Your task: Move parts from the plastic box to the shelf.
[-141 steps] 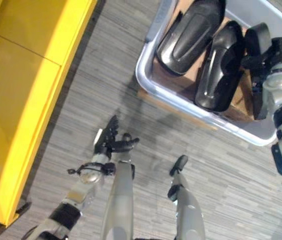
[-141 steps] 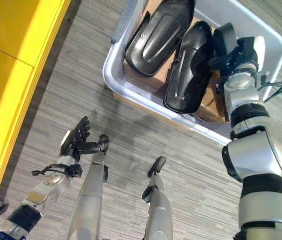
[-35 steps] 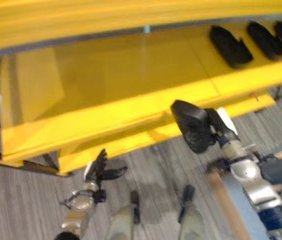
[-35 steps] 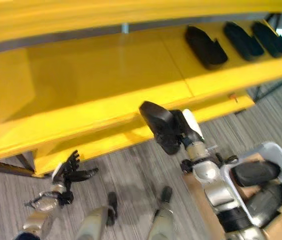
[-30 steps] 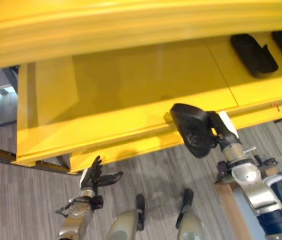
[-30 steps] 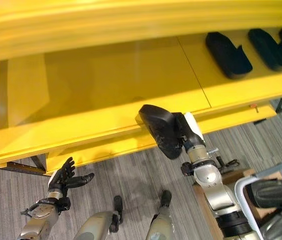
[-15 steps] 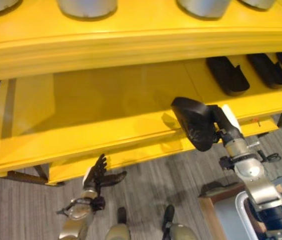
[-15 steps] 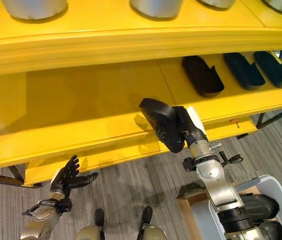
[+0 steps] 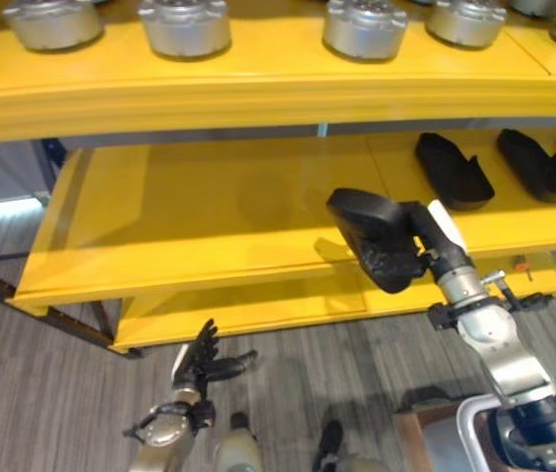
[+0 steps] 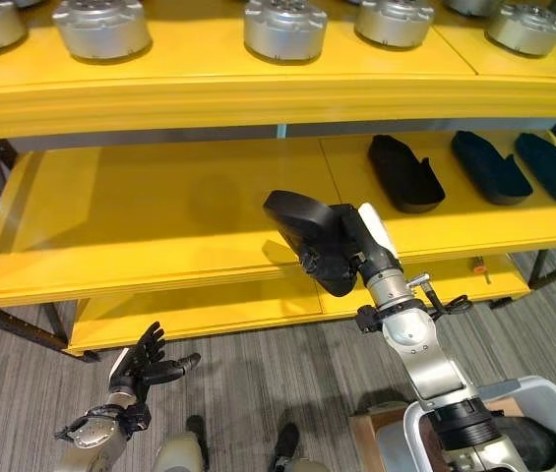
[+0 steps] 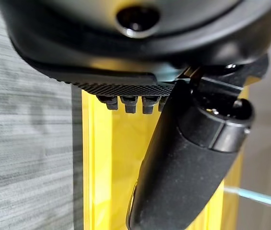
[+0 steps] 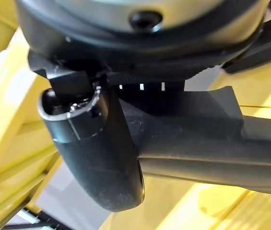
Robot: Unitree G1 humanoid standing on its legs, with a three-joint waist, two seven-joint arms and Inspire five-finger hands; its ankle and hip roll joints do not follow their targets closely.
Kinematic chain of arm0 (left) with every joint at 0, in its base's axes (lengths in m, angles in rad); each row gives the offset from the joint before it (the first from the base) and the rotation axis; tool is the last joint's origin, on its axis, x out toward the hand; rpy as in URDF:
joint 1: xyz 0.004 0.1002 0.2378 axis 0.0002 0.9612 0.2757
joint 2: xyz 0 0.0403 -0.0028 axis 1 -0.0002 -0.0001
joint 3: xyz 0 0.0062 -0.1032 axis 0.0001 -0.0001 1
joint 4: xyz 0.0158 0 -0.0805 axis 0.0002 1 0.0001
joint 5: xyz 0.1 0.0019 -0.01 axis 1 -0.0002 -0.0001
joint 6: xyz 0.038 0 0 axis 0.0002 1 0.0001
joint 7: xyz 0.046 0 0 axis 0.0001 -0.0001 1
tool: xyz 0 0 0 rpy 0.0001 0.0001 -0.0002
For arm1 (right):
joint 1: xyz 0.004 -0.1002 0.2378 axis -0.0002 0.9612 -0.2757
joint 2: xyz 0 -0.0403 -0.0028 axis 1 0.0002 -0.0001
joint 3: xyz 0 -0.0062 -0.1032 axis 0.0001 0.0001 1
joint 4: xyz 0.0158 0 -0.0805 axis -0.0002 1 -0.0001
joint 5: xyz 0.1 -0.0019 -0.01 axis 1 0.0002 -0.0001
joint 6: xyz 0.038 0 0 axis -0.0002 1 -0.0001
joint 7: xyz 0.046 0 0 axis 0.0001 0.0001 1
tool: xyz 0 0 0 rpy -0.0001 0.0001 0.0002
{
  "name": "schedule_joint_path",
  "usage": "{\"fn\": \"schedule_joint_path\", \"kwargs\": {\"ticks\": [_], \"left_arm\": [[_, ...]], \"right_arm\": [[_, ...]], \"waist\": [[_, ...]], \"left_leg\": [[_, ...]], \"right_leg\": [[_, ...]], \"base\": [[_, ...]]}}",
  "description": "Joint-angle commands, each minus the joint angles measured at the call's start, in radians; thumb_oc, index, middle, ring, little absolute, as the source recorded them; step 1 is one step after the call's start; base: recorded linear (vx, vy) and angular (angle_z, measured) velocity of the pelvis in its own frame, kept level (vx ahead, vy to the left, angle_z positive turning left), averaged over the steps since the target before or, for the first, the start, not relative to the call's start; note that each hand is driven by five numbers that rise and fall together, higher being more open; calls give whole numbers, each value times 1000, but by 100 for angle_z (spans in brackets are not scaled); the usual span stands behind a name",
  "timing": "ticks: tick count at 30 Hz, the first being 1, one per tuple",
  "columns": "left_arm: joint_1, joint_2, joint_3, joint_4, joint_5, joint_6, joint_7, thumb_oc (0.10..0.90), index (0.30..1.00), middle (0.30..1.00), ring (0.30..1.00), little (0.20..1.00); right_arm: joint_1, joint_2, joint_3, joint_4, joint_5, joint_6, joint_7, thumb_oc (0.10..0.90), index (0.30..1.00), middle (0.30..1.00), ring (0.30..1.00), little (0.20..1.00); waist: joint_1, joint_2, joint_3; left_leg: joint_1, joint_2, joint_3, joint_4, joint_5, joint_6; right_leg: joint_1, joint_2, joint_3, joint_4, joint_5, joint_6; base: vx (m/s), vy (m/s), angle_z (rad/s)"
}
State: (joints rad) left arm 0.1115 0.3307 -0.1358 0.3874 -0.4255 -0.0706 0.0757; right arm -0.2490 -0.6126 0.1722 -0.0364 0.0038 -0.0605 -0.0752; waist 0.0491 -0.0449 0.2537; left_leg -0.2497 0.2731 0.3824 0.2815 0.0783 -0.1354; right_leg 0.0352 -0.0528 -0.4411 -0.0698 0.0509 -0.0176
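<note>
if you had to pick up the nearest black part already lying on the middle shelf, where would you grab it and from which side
Probably across the narrow middle of the black part, reaching from the shelf front. It lies flat, lengthwise front to back, with open shelf on its left side; the upper shelf overhead likely rules out coming from above.

The right robot hand (image 10: 356,246) is dark with a white cover on its back, mounted on a silver-grey arm with black bands at the joints. The left robot hand (image 10: 140,370) is dark too, on a silver-grey wrist, with a white patch.
</note>
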Motion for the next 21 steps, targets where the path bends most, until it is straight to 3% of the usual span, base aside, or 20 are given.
{"fn": "schedule_joint_path", "kwargs": {"ticks": [1, 2, 3, 4, 15, 18, 21], "left_arm": [[-7, 30, 9, -90, 6, -62, 10, 900, 1000, 1000, 1000, 1000], [-10, 33, 3, -94, 8, -64, 12, 900, 1000, 1000, 1000, 1000], [-9, 33, 3, -93, 8, -64, 12, 900, 1000, 1000, 1000, 1000], [-15, 32, 3, -94, 11, -65, 10, 900, 1000, 1000, 1000, 1000], [-23, 54, 7, -109, 27, -66, 14, 900, 1000, 1000, 1000, 1000], [-25, 60, 9, -117, 28, -63, 15, 900, 1000, 1000, 1000, 1000], [-45, 76, 0, -111, 39, -64, 24, 900, 1000, 1000, 1000, 1000]], "right_arm": [[-66, -12, -84, -107, 11, -108, -64, 400, 300, 300, 300, 300], [-69, 3, -76, -106, 14, -110, -59, 400, 300, 300, 300, 300], [-69, 4, -76, -106, 14, -110, -59, 400, 300, 300, 300, 300], [-62, 14, -79, -104, 16, -111, -57, 400, 300, 300, 300, 300], [-71, 76, -33, -104, -3, -89, -32, 400, 300, 300, 300, 300], [-77, 79, -33, -106, -9, -83, -28, 400, 300, 300, 300, 300], [-80, 82, -35, -127, -18, -87, -30, 400, 300, 300, 300, 300]], "waist": [[6, -22, -70], [16, -23, -73], [16, -25, -74], [17, -24, -77], [27, -48, -109], [30, -54, -103], [19, -59, -63]], "left_leg": [[83, 19, -64, -131, 79, -19], [93, -4, -82, -151, 76, 7], [105, -7, -94, -155, 61, -5], [111, -28, -97, -176, 63, 15], [173, -116, -38, -201, -34, 72], [166, -131, -43, -180, -62, 90], [148, -150, -49, -132, -85, 133]], "right_leg": [[53, -52, 40, 47, -86, 89], [48, -65, 30, 50, -71, 94], [58, -65, 42, 50, -84, 102], [53, -78, 30, 54, -66, 100], [42, -195, 26, 141, -49, 174], [23, -224, 19, 200, -50, 186], [-67, -256, 50, 389, 11, 198]], "base": [[27, 151, -16], [65, 120, -13], [16, 158, -1], [68, 116, -15], [98, 164, 8], [44, 137, 3], [-68, 136, 8]]}}
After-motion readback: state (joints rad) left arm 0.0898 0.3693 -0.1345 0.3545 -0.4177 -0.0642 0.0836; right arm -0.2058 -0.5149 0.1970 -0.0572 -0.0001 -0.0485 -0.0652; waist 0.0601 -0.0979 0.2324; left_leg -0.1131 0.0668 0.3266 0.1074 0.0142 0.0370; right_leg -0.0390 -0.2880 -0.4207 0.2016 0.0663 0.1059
